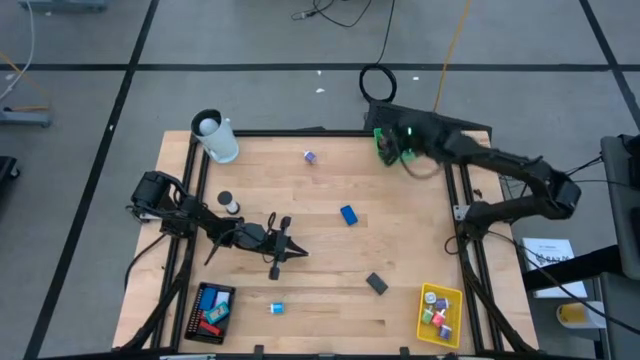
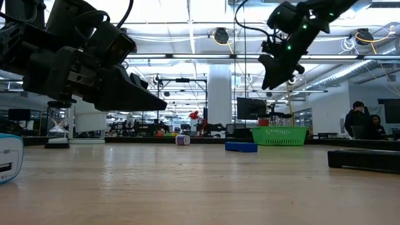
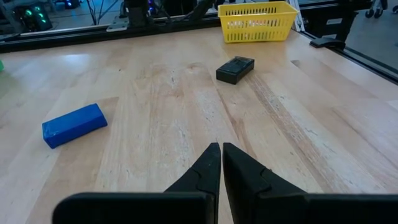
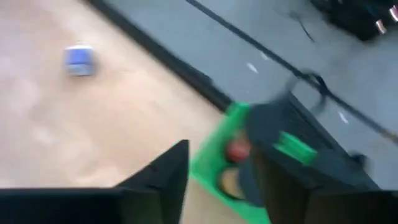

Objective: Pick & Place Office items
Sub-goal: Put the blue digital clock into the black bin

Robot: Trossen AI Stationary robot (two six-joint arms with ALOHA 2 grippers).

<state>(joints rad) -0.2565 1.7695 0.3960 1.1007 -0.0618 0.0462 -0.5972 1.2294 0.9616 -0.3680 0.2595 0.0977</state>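
Right gripper [image 4: 214, 180] above green tray [image 1: 384, 146], fingers spread, nothing held. Left gripper [image 3: 221, 163] pressed together, empty, near blue block [image 3: 74, 124].

A white cup [image 1: 216, 137] stands at the upper left of the wooden table [image 1: 320, 250]. A green tray [image 1: 385, 145] sits at the upper right edge, a yellow tray [image 1: 439, 313] at the lower right, and a black tray [image 1: 211, 312] at the lower left.

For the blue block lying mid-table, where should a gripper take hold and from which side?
Grip the blue block across its two long side faces, coming straight down from above. It lies flat on the table, a long low bar with clear wood all around it, so fingers fit on both sides; the narrow width suits a two-finger pinch.
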